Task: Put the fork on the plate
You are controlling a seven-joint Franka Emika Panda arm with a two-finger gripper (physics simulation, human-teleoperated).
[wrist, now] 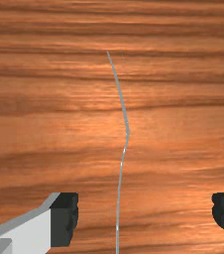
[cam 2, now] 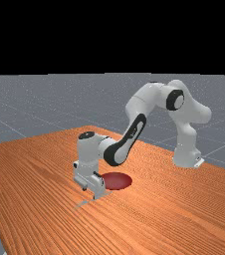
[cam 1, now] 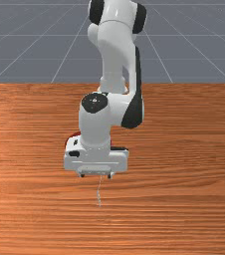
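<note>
Fork (wrist: 128, 131) lay on the table (cam 2: 159, 214), off the plate (cam 2: 117, 181) but near it, seemingly on its edge, so that from above we saw little more than a thin bent line. Our gripper (wrist: 145, 216) had its fingers wide apart, one to each side of that line, neither touching, the fork nearer to one. We judged it light and stiff, probably metal, hard to break but slick, and apt to tip over if nudged. We thought it best to centre on it first, then go low and pinch its flat sides near the middle, where it should balance without swinging.
</note>
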